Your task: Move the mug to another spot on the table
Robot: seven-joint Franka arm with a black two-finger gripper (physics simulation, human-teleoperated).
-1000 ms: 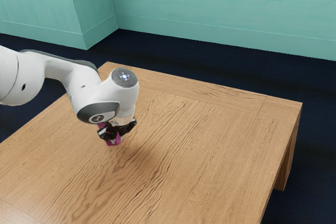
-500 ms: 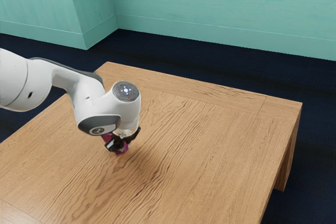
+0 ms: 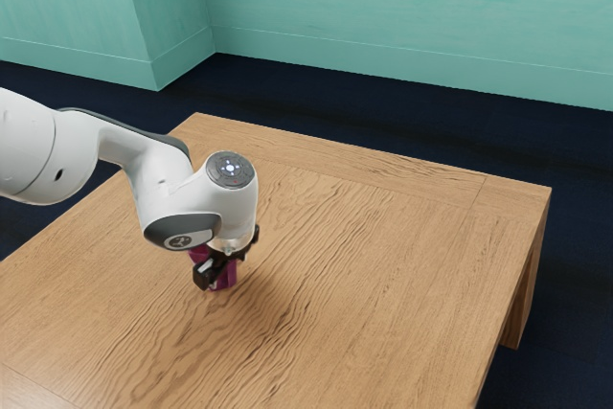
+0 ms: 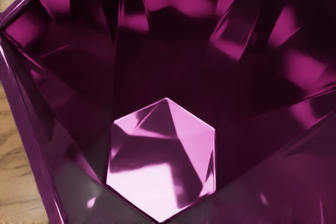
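The step in hand looks like the end of the set-down: the gripper point(image 3: 222, 263) has opened around the mug point(image 3: 223, 277), its black fingers point(image 3: 202, 279) spread apart and no longer pressing the magenta body. The mug stands directly beneath the hand, upright with its mouth facing up. The wrist view looks straight down inside it to the pale hexagonal floor, with a strip of wood grain showing past its rim. It sits on the table point(image 3: 402, 237), toward the exterior view's left and about midway between the near and far edges. If this spot is the goal, the next move calls for rising straight up so the mug does not tip.
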